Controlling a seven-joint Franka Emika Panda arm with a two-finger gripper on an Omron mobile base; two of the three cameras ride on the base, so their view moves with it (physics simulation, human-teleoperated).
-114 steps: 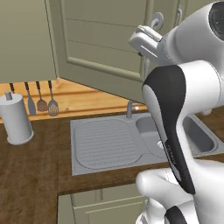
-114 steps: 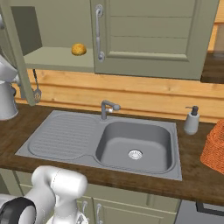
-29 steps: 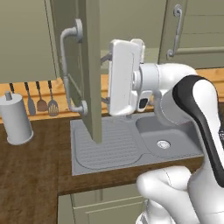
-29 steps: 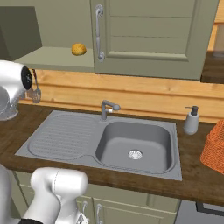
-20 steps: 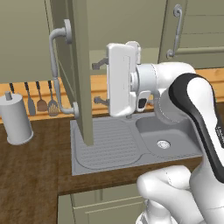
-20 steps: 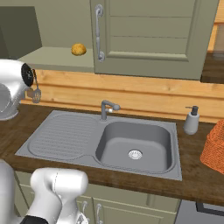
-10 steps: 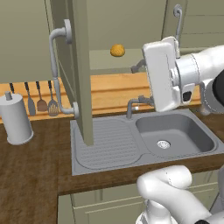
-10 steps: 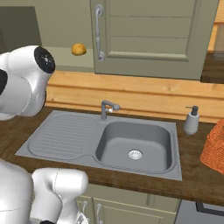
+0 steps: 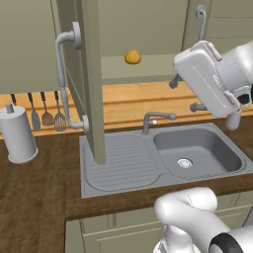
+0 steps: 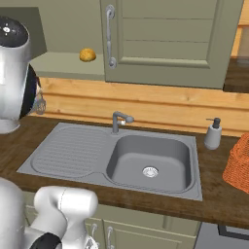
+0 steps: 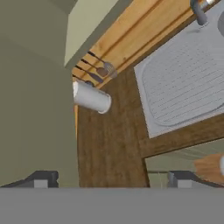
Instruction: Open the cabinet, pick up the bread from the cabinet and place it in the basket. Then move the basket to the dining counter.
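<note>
- The cabinet (image 9: pixel 91 74) has its left door swung fully out, edge-on toward the camera in the left base view, with its curved bar handle (image 9: pixel 66 79) on the outer face; the shelf behind it lies open to the front.
- The right door (image 10: pixel 168 41) is closed, its handle (image 10: pixel 110 36) just beside the open bay.
- The bread (image 9: pixel 132 57) sits alone on the open shelf, toward the right part of the opening, with free room on both sides of it and above.
- The gripper (image 11: pixel 109 178) shows two dark fingertips (image 11: pixel 41 178) set wide apart with nothing between them, so the jaws are open and empty.
- The hand hangs to the right of the opening, above the sink (image 9: pixel 197 153), and its camera looks down at the dark wood surface (image 11: pixel 109 140), the draining board and a white paper roll (image 11: pixel 92 97); the bread lies well apart from the jaws, up and to the left of the hand.
- The basket (image 10: pixel 239 163) stands at the right edge of the surface, right of the soap bottle (image 10: pixel 213 133).
</note>
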